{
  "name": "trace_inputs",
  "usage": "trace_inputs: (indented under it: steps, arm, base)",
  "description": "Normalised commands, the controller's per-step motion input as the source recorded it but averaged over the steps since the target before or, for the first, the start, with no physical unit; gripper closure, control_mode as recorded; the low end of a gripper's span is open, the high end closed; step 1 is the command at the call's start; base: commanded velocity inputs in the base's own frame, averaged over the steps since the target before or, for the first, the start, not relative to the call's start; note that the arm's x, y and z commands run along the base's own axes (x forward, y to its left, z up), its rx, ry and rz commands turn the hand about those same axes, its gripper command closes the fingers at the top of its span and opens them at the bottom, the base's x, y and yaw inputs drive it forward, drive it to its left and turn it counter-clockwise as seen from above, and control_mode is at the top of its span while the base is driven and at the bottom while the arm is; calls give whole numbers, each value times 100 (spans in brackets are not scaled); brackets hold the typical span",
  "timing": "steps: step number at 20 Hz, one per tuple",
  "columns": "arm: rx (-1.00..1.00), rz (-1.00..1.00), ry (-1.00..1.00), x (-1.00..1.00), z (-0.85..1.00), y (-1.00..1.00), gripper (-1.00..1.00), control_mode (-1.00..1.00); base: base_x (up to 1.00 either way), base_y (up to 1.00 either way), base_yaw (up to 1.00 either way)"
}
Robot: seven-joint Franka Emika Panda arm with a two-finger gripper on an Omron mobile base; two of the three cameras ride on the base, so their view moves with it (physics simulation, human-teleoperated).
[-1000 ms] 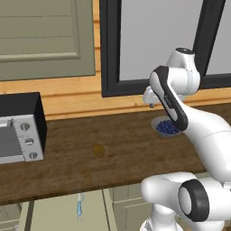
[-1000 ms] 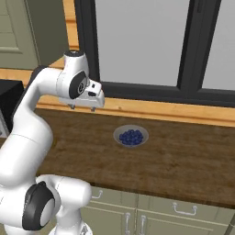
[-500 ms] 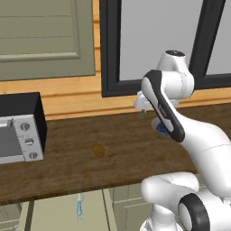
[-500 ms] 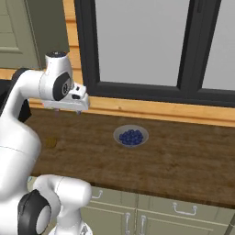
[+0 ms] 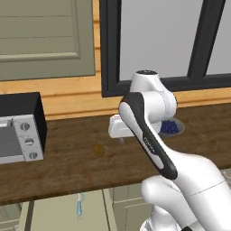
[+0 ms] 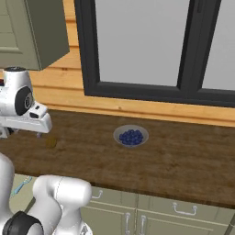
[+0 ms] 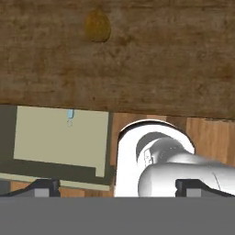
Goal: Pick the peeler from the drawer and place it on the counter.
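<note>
Hand level above the counter (image 5: 67, 167), jaws (image 7: 117, 186) apart and empty, peeler (image 5: 80, 208) in drawer (image 7: 59, 137).

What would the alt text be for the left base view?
A white robot arm holds its claw above a dark wood counter, while a small blue peeler lies in the open drawer below. A bowl of blue berries sits behind the arm.
</note>
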Motion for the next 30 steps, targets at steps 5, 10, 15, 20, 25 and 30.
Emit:
trace_inputs:
  steps: [5,10,15,20,25,30]
  arm:
    - [0,0,12,-71,-46,97,-100,-100]
    - [0,0,6,-23,-61,83,-100,-100]
    - [-4,0,-1,-1,-69,85,-100,-100]
    - [-2,0,1,-9,-87,68,-100,-100]
    - [-1,0,3,-11,-83,58,-100,-100]
    - [0,0,0,-7,-52,31,-100,-100]
  base:
    - [0,0,0]
    - [0,0,0]
    - [0,0,0]
    - [0,0,0]
    - [0,0,0]
    - [0,0,0]
